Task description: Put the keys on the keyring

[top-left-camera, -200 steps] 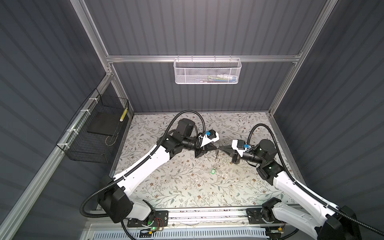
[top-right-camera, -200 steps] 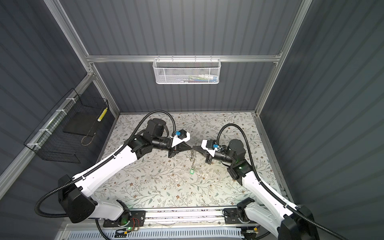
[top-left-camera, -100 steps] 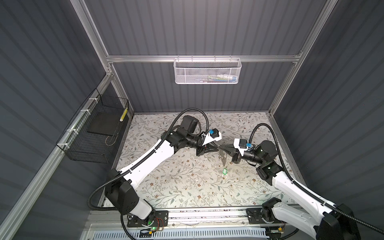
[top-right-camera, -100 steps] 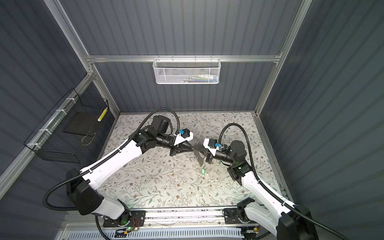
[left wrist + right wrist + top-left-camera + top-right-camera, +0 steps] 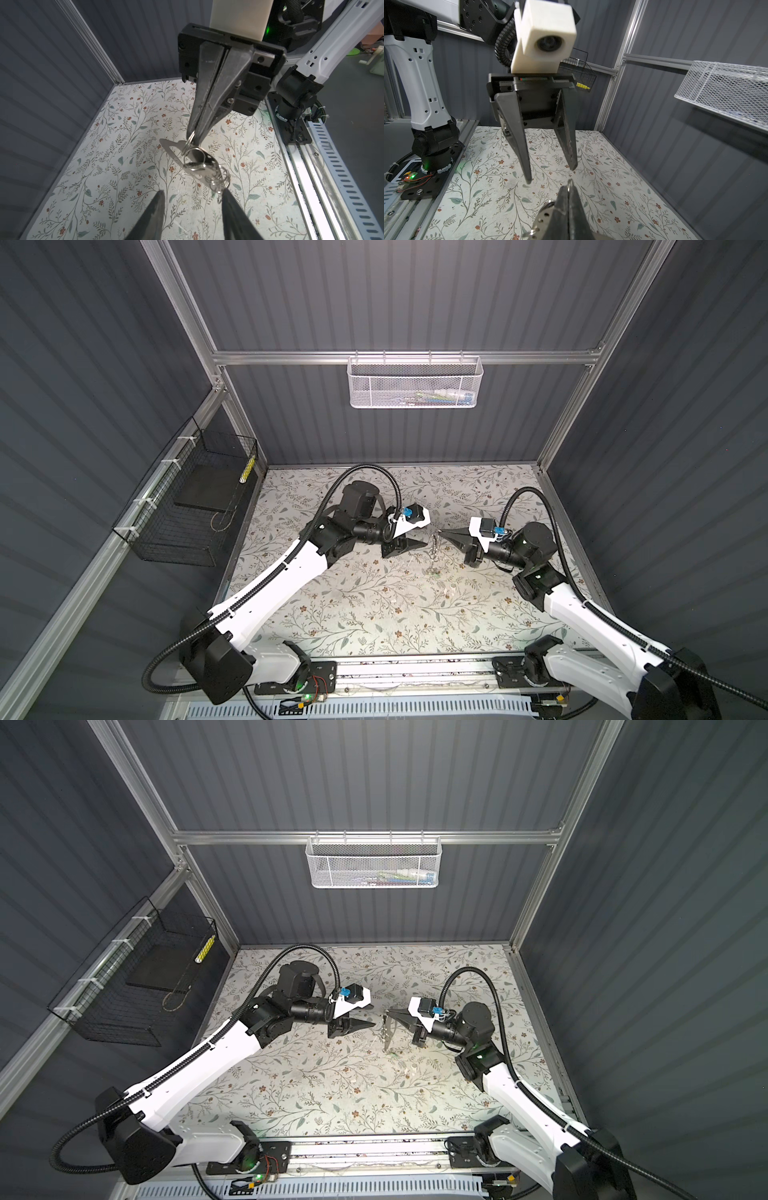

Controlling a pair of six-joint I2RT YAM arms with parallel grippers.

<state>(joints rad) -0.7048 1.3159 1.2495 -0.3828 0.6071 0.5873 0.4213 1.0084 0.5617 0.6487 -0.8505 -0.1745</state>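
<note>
Right end effector (image 5: 192, 137): tapered dark fingers clenched tip to tip on a thin split ring of bright wire. From that ring hangs the keyring (image 5: 164, 143), a flat matte-grey plate with a long oval cutout, tilted, over the floral surface (image 5: 124, 166). The keys (image 5: 196, 167) dangle against the plate: silver metal with more small wire rings, bunched too close to separate.

Left end effector (image 5: 550, 175): released, the two black wedge fingers parted and empty, tips just beside the hanging bunch and not touching it.

Arm pose: both my forearms reach inward over mid-surface, wrists roughly level, end effectors pointing at each other in both top views, the bunch between them.
</note>
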